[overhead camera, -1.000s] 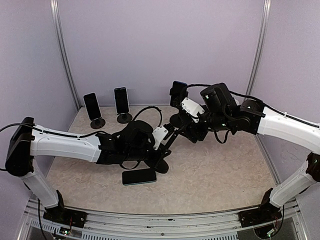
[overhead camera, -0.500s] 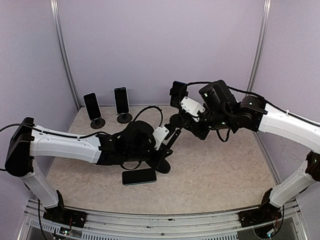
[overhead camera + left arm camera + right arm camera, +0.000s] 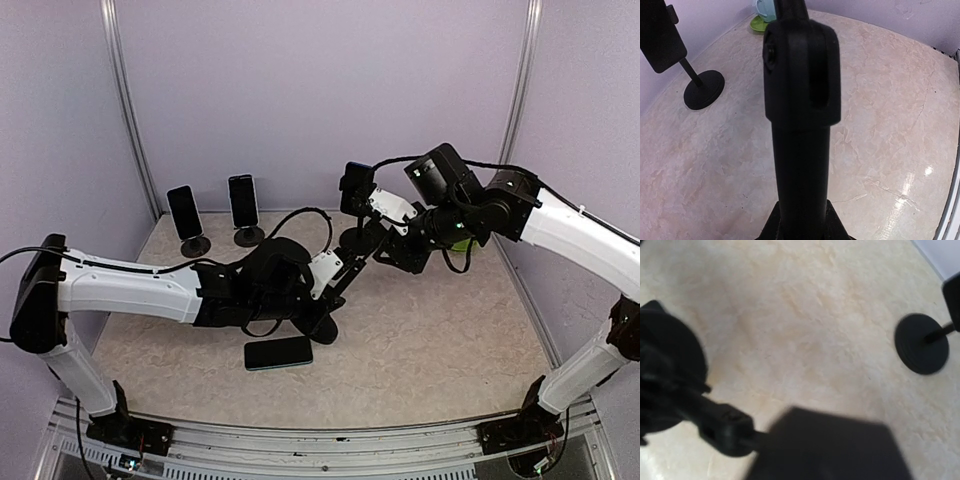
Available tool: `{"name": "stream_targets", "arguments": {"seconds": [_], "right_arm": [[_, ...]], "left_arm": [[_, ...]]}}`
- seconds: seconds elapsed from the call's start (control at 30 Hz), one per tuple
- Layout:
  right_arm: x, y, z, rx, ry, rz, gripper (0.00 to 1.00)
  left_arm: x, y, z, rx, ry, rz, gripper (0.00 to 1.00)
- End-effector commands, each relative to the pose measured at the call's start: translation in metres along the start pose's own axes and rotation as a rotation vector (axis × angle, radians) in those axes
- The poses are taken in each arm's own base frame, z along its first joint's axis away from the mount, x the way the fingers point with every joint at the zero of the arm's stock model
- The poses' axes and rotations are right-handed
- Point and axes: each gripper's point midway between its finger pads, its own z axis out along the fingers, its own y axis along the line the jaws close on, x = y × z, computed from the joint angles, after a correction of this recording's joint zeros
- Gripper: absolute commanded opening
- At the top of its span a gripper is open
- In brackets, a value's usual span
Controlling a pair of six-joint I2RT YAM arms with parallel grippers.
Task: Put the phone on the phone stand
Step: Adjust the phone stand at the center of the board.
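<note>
Well, the phone (image 3: 278, 352) lies flat on the counter (image 3: 440, 350), near the front edge at about 6 o'clock. It is dark, it is not on any stand, and no claw is touching it. Just behind it, toward 1 o'clock, is the round foot of the empty stand (image 3: 800, 125). The stand's thin black pole leans up and away toward 1 o'clock.

The left claw (image 3: 312, 312) is well above the counter, at the pole of this stand. The left wrist camera looks straight along the pole, which fills the middle of its view. The fingers do not show clearly there, but the left claw is nearly closed, around the pole.

The right claw (image 3: 392, 255) is up by the top end of the pole. Its wrist view is blurry, with a dark flat shape across the bottom. I cannot tell if this claw is open or closed, or if it is holding anything.

Three more phones sit up on their own stands. The far-left phone (image 3: 183, 212) and the next phone (image 3: 241, 200) are side by side at 10 o'clock, by the back wall. The middle phone (image 3: 356, 183) is at 12 o'clock, just behind the right claw.

A blue cup (image 3: 762, 6) on a green saucer (image 3: 759, 24) sits far back on the counter
</note>
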Motion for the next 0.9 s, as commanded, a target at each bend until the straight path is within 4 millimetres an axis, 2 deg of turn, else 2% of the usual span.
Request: {"name": "stream_targets", "arguments": {"seconds": [0.0, 0.07, 0.1, 0.13, 0.17, 0.23, 0.3, 0.47, 0.53, 0.63, 0.73, 0.8, 0.83, 0.87], "right_arm": [[0.01, 0.009, -0.006, -0.072, 0.032, 0.012, 0.36], [0.011, 0.007, -0.005, -0.071, 0.074, 0.02, 0.44], [0.011, 0.007, -0.004, -0.07, 0.075, 0.014, 0.53], [0.009, 0.006, -0.005, -0.063, 0.053, 0.009, 0.67], [0.01, 0.005, -0.004, -0.051, 0.041, 0.008, 0.75], [0.006, -0.001, -0.008, -0.018, 0.013, 0.017, 0.88], [-0.008, -0.005, -0.021, -0.007, -0.046, 0.031, 0.97], [-0.039, -0.001, -0.064, -0.078, -0.24, 0.037, 1.0], [-0.044, -0.002, -0.08, -0.102, -0.306, 0.047, 1.0], [-0.045, -0.006, -0.099, -0.152, -0.415, 0.086, 1.0], [-0.035, -0.01, -0.103, -0.205, -0.481, 0.131, 1.0], [-0.036, -0.005, -0.114, -0.253, -0.573, 0.124, 1.0], [-0.037, 0.007, -0.118, -0.336, -0.654, 0.104, 1.0], [-0.037, 0.009, -0.117, -0.359, -0.67, 0.112, 1.0]], "left_arm": [[-0.046, 0.005, -0.012, -0.01, -0.096, 0.063, 0.0], [-0.052, 0.004, -0.012, -0.001, -0.092, 0.075, 0.0], [-0.056, 0.005, -0.012, -0.005, -0.101, 0.087, 0.0], [-0.057, 0.006, -0.011, -0.01, -0.112, 0.092, 0.0], [-0.058, 0.007, -0.01, -0.011, -0.119, 0.088, 0.0], [-0.059, 0.012, -0.006, -0.016, -0.117, 0.066, 0.0], [-0.057, 0.016, -0.004, -0.01, -0.125, 0.033, 0.0], [-0.048, 0.016, 0.007, 0.045, -0.143, -0.007, 0.0], [-0.045, 0.016, 0.01, 0.054, -0.147, 0.004, 0.0], [-0.046, 0.011, 0.007, 0.127, -0.209, 0.018, 0.0], [-0.047, 0.01, 0.001, 0.178, -0.284, 0.032, 0.0], [-0.052, 0.009, -0.002, 0.229, -0.339, 0.034, 0.0], [-0.055, 0.005, -0.002, 0.296, -0.404, 0.032, 0.0], [-0.056, 0.005, 0.001, 0.3, -0.413, 0.026, 0.0]]}}
